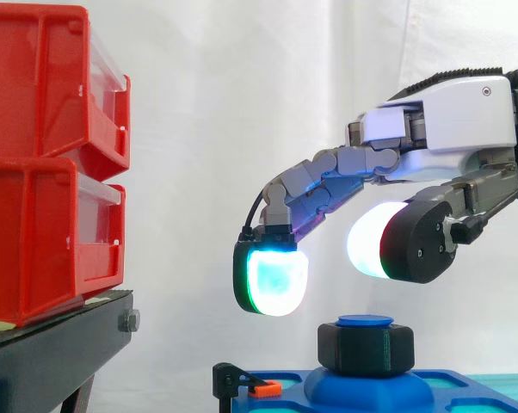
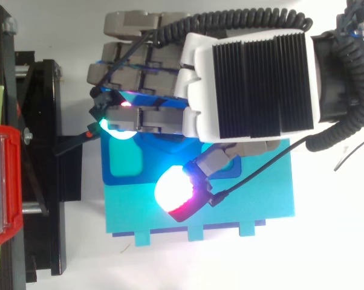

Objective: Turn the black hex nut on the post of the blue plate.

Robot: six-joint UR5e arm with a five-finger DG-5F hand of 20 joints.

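The black hex nut [image 1: 365,347] sits on the blue post [image 1: 365,321], whose round cap shows just above it, on the blue plate [image 1: 362,391]. My hand [image 1: 448,129] hovers over it, coming in from the right. Its fingers are loosely bent and spread, holding nothing. One cyan-glowing fingertip [image 1: 274,280] hangs left of the nut and a little above it. The white and red thumb pad [image 1: 371,239] floats higher than the post and off to one side of it. From above, the hand [image 2: 248,78] covers the nut, and the blue plate [image 2: 124,166] lies on a teal base [image 2: 248,193].
Two stacked red bins [image 1: 44,163] stand on a black stand [image 1: 52,353] at the left, a short way from the plate. A small black clamp with an orange piece [image 1: 242,383] sits at the plate's left edge. A white curtain hangs behind.
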